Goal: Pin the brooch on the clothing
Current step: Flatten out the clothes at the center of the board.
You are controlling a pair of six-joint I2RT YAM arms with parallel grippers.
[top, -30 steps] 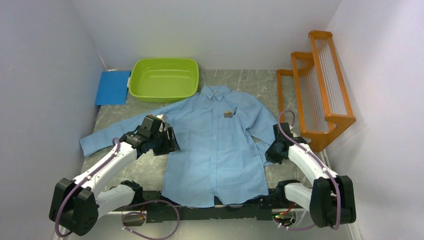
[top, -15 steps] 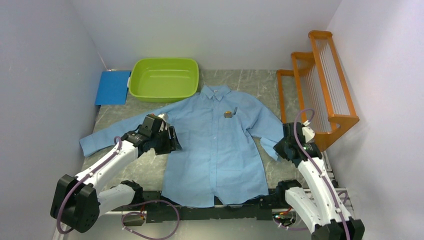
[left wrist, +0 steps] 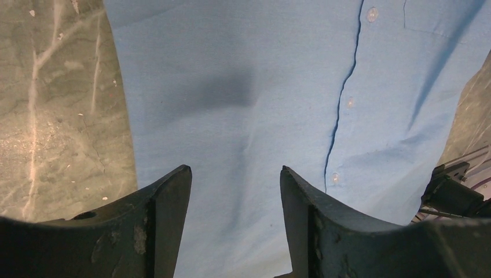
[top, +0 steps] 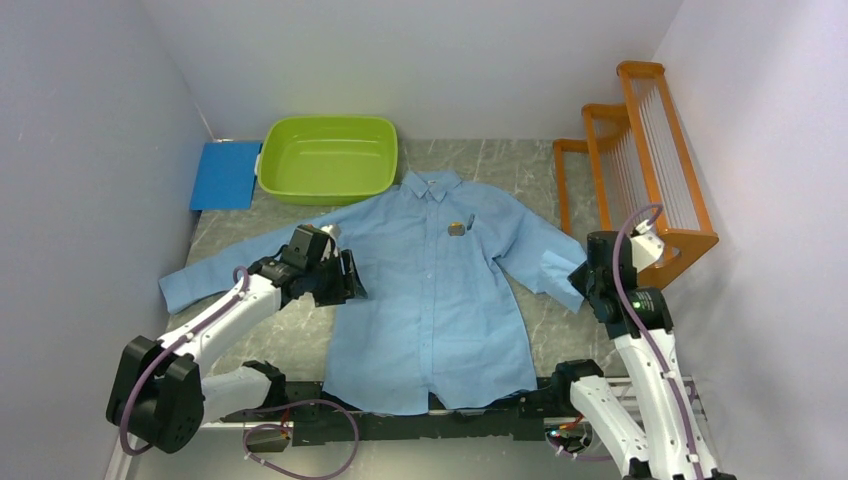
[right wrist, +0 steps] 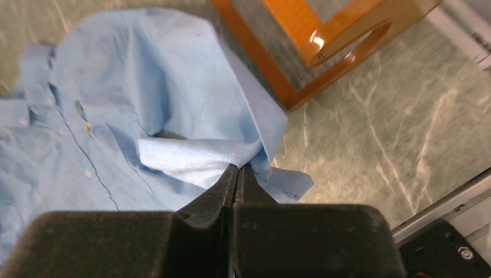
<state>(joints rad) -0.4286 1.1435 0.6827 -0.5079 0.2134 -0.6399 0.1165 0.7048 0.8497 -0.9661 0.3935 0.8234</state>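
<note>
The brooch (top: 457, 228) looks already fixed on the shirt (top: 430, 300). The right gripper (right wrist: 237, 169) pinches the sleeve (right wrist: 197, 159). The left gripper (left wrist: 234, 176) gapes, empty.

"What stands beyond the left end effector (left wrist: 234, 174)?"

"A lime-green tub (top: 330, 160), well ahead at the back of the grey marbled table (top: 500, 165), with a flat blue mat (top: 226, 174) just left of it."

"And by the right end effector (right wrist: 236, 171)?"

"An orange stepped rack (top: 690, 238), strung with thin pale rods, just ahead and to its right."
</note>
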